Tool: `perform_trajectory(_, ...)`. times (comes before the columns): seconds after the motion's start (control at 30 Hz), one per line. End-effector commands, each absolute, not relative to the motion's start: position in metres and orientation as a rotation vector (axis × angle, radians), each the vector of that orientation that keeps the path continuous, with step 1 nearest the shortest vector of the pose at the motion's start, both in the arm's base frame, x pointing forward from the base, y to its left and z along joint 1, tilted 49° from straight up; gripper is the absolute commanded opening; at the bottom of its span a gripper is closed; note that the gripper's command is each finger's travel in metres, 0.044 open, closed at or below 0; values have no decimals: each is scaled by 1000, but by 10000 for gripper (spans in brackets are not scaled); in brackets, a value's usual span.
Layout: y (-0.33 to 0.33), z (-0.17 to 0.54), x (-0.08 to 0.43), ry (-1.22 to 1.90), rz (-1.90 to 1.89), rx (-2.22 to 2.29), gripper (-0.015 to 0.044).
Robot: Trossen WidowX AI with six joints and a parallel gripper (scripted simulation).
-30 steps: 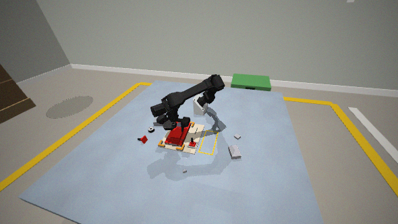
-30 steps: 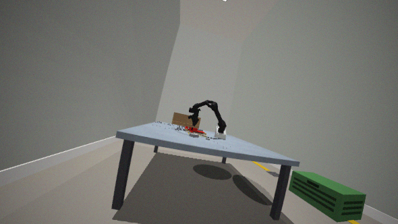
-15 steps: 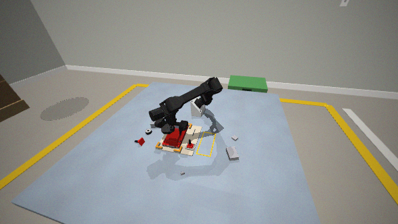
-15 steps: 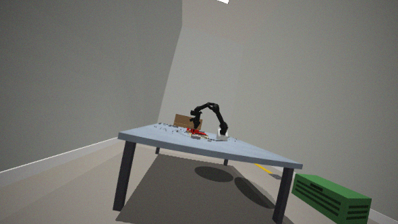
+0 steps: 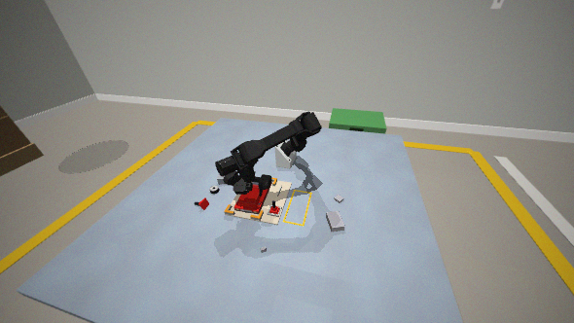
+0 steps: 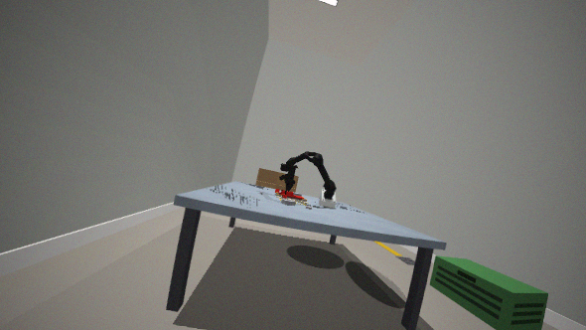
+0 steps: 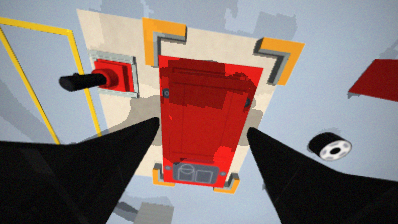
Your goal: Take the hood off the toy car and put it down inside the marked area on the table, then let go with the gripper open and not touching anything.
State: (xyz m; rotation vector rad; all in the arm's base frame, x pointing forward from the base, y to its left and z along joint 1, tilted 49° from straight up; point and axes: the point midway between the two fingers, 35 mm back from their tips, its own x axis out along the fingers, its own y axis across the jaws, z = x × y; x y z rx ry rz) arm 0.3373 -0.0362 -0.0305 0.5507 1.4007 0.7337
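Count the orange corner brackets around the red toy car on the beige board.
4. In the wrist view: one at the top left corner, one top right, one bottom left, one bottom right of the car. None appears hidden.

Overhead, far exterior, close wrist — shared table [image 6: 348, 230]

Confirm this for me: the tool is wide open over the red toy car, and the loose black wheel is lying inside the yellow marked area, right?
Not quite. The tool is wide open over the red toy car, but the black wheel lies outside the yellow marked area, on the car's opposite side, as the wrist view shows.
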Motion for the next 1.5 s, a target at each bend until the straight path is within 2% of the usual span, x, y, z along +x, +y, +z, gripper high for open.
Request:
perform_trajectory(0.0, -33, -34, 336, 1405, 735, 559, 440)
perform_trajectory(1.13, -21, -44, 336, 1405, 736, 560, 440)
perform_trajectory(1.27, -24, -41, 338, 1399, 734, 551, 335)
perform_trajectory(1.47, -24, -41, 338, 1399, 734, 551, 295)
